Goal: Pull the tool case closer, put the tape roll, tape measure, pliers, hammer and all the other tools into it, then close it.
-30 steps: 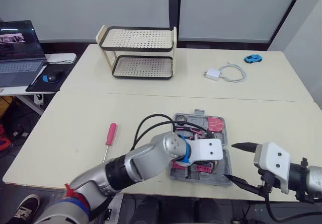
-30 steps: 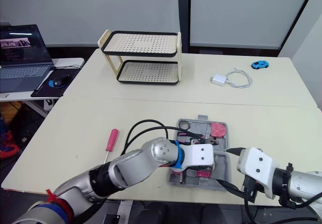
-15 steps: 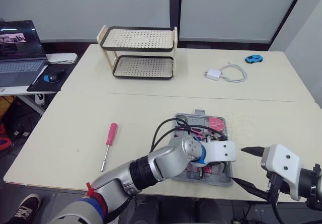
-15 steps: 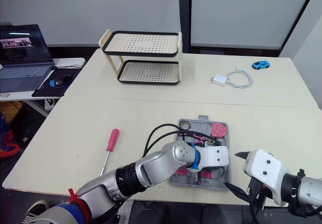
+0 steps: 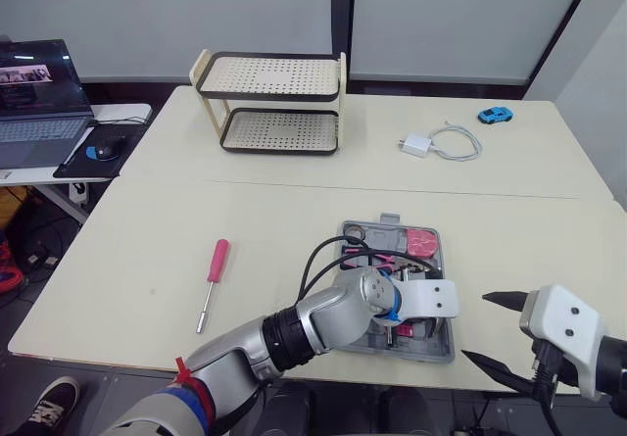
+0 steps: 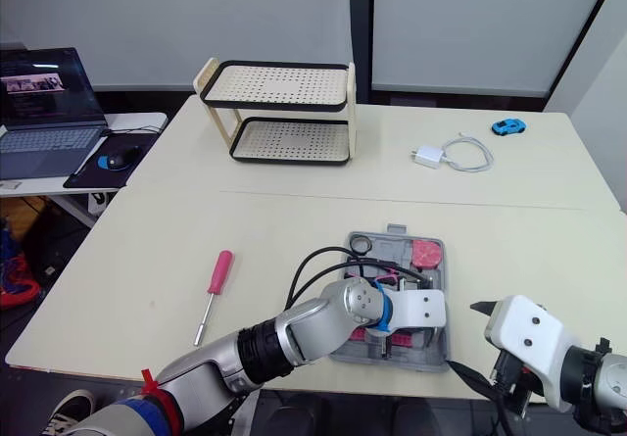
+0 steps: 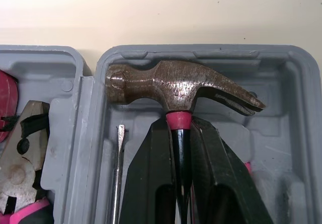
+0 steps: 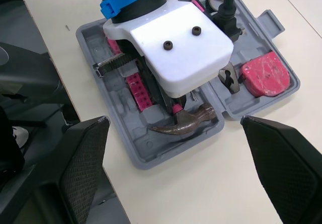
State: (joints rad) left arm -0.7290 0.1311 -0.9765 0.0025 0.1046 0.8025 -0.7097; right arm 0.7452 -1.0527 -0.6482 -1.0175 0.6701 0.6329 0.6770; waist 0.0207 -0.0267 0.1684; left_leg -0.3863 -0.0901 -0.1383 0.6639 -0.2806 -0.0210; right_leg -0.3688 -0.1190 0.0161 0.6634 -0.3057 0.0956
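Presently I find the left end effector (image 7: 179, 133) clenched on the hammer (image 7: 176, 85), its fingers (image 7: 151, 173) pinching the shaft just below the pink collar. The head lies across a moulded recess at the end of the grey tool case (image 7: 297, 108), a slim driver (image 7: 119, 173) beside the shaft and the pliers (image 7: 17, 168) in the adjoining half. The right end effector (image 5: 477, 326) hangs spread and empty just off the case's right side. I judge the step in hand to be seating the hammer. The next move calls for releasing it and lifting straight clear without dragging it out. The pink-handled screwdriver (image 5: 212, 269) lies on the surface (image 5: 147, 260), well apart to the left, not yet packed; closing comes after.
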